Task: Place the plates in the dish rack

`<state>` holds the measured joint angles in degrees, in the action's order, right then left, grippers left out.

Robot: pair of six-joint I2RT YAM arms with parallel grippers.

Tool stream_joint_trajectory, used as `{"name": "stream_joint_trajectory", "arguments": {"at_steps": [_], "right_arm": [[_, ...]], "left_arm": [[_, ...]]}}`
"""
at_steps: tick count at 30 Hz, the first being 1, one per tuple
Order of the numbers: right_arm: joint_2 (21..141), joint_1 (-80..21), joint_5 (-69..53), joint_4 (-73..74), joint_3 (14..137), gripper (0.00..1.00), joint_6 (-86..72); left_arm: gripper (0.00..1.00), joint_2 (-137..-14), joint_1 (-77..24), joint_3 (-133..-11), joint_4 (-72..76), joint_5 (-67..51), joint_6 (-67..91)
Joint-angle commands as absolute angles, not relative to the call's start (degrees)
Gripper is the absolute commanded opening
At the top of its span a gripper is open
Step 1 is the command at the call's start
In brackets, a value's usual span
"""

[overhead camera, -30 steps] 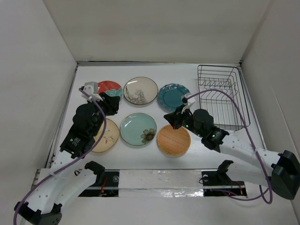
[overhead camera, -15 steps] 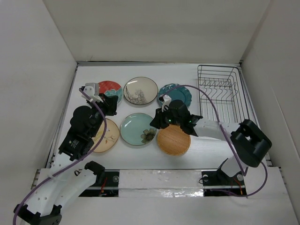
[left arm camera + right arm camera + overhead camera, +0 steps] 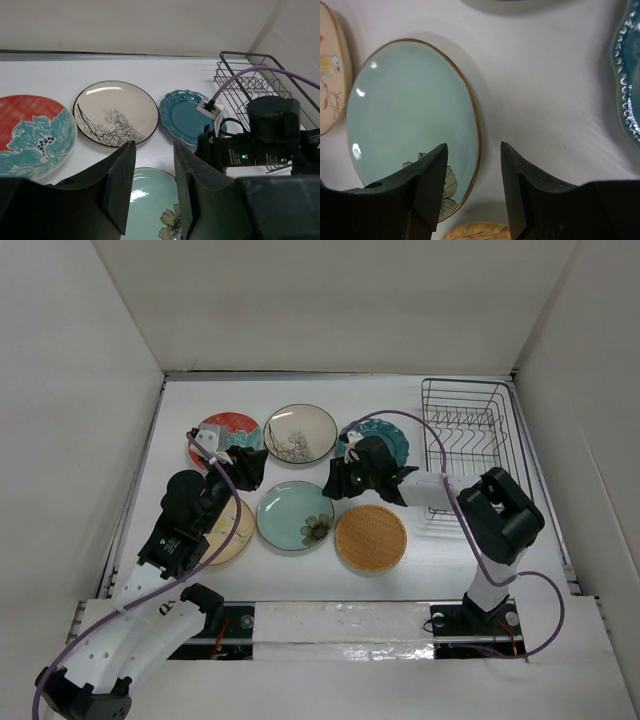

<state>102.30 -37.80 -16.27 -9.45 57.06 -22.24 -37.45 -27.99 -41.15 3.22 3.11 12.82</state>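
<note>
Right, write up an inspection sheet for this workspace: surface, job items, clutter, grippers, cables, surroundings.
Surface: white table, with the plates and the rack on it.
Job's things: six plates lie flat in two rows. Far row: red-and-teal plate, cream plate, dark teal plate. Near row: tan plate, aqua plate, orange plate. The dish rack at the right holds no plates.
Clutter: nothing seen.
Grippers: left gripper is open and empty above the plates. Right gripper is open and empty, with the aqua plate's edge under its gap.
Cables: a purple cable runs along each arm; the right one arcs by the rack.
Surroundings: white walls on three sides.
</note>
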Motion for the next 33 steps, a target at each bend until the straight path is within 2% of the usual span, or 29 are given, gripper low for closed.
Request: {"name": "stream_joint_trajectory", "arguments": {"at_steps": [1, 7, 18, 20, 27, 33], "right_arm": [[105.0, -37.7, -17.8, -6.5, 59.9, 0.52, -20.0], [110.0, -38.8, -23.5, -7.8, 60.7, 0.51, -19.9], [116.4, -35.7, -32.8, -11.8, 62.2, 0.15, -23.9], [116.7, -35.2, -33.7, -11.2, 62.5, 0.0, -23.7], [110.5, -33.5, -36.4, -15.0, 59.2, 0.0, -24.9], [101.6, -32.3, -42.9, -22.9, 57.5, 0.0, -32.3]], "left_arm": [[0.34, -36.7, -27.7, -40.3, 8.0, 1.6, 11.0], [0.35, -36.1, -27.7, -39.4, 7.8, 1.1, 10.7], [0.35, -35.3, -27.7, -39.3, 7.6, 3.1, 10.6], [0.35, -35.2, -27.7, -39.3, 7.6, 3.1, 10.8], [0.35, -35.2, -27.7, -39.2, 7.6, 2.9, 10.9], [0.35, -34.5, -27.7, -39.1, 7.6, 2.3, 11.2]]}}
